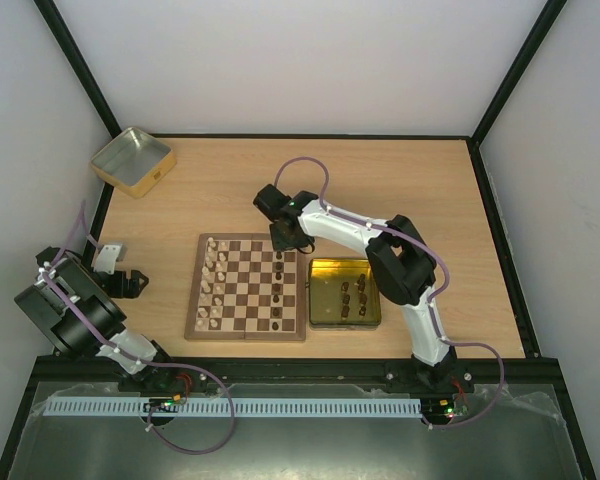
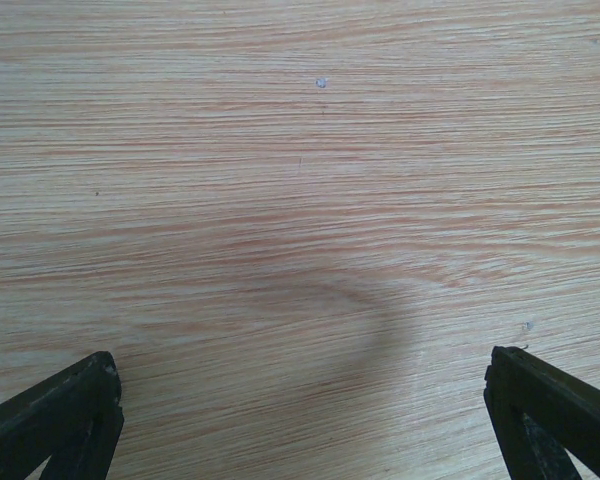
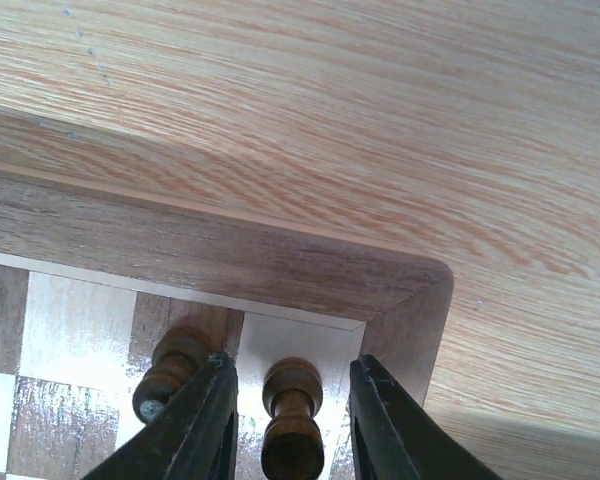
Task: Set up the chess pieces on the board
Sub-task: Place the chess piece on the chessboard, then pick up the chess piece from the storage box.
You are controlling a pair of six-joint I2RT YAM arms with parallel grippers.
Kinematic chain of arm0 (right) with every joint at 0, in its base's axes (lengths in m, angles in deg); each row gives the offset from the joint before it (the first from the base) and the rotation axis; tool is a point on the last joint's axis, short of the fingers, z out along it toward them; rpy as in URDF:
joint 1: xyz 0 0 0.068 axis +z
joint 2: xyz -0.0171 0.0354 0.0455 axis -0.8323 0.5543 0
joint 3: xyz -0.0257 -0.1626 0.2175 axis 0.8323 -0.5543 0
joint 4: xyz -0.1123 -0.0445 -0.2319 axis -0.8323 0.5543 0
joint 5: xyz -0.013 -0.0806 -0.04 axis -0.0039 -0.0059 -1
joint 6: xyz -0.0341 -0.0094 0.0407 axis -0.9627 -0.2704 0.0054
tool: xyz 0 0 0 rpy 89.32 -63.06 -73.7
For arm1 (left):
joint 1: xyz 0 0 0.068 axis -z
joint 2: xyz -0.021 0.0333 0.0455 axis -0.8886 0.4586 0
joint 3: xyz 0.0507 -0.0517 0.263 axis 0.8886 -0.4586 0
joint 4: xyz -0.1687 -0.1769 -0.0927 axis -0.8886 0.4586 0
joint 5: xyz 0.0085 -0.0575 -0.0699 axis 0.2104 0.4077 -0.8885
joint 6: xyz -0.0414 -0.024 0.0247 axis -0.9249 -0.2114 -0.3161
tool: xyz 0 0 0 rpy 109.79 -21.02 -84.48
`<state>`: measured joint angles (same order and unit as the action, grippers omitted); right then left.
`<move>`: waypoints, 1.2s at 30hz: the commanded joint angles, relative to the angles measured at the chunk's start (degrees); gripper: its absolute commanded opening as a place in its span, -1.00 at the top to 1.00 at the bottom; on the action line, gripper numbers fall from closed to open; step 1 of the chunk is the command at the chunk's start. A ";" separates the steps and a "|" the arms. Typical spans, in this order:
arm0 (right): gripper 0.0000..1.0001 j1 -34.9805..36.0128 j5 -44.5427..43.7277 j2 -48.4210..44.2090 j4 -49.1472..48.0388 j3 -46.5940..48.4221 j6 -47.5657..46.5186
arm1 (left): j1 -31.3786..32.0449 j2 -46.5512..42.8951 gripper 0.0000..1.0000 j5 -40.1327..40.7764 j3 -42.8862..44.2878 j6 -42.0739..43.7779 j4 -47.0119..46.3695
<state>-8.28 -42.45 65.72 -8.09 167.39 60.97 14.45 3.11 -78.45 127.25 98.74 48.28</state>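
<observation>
The board (image 1: 246, 336) lies near the table's front edge, left of centre. Pale chess pieces (image 1: 213, 285) fill its two left columns, and a column of dark ones (image 1: 279, 290) stands near its right edge. My right gripper (image 1: 283, 240) hovers over the board's far right corner. In the right wrist view it (image 3: 292, 372) is open, with a gap on each side of an upright dark piece (image 3: 292, 420) on the pale corner square. Another dark piece (image 3: 170, 370) stands just left of the left finger. My left gripper (image 2: 300, 362) is open over bare table at the left (image 1: 120, 268).
A yellow tin (image 1: 345, 264) holding several dark pieces (image 1: 352, 297) sits against the board's right side. An open square tin (image 1: 132, 160) stands at the back left corner. Black frame posts and white walls ring the table.
</observation>
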 commanded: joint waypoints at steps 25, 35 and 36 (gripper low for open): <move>0.36 -2.83 -7.52 -34.93 -0.47 -30.82 11.54 | 0.11 1.98 -0.98 6.97 -3.09 -0.68 6.48; 0.37 -2.24 -2.62 -47.35 -9.91 -48.31 15.93 | 1.43 1.53 -0.98 7.50 -3.58 -3.16 5.15; 0.37 -1.96 -2.94 -47.23 -10.17 -49.06 16.12 | 1.41 1.29 -0.98 7.66 -3.71 -3.22 5.19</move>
<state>-11.15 -45.86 19.78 -13.36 121.86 74.54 15.57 1.90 -76.74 127.12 98.13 48.47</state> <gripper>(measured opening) 0.318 0.990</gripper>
